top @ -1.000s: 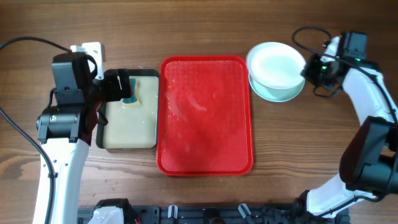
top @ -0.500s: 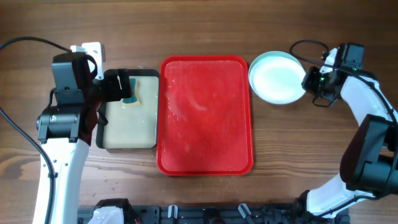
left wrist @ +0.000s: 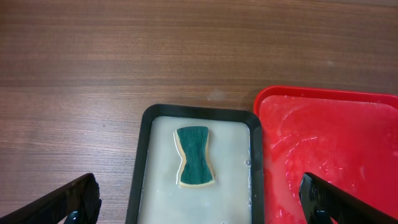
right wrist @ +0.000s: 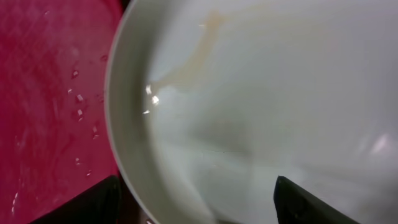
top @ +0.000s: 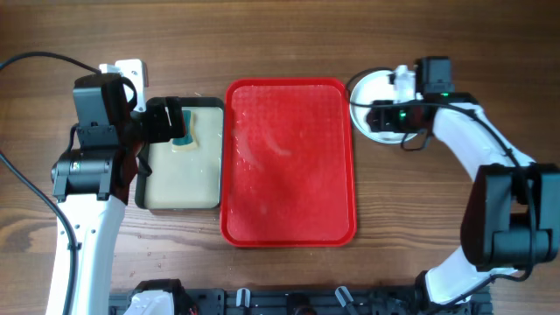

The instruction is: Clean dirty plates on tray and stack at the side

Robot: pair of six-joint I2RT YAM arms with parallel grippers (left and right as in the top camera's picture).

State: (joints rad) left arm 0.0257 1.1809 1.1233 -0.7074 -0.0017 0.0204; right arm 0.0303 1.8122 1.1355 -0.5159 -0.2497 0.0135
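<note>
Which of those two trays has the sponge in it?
The smaller black-rimmed tray: the green sponge lies near its far end. The large red tray beside it holds no sponge, only a wet film and droplets.

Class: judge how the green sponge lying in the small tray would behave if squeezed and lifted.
The sponge probably squashes: narrow waist, soft-looking pad. Lying in what looks like milky liquid in the small tray, it is likely soaked, drippy and slippery.
</note>
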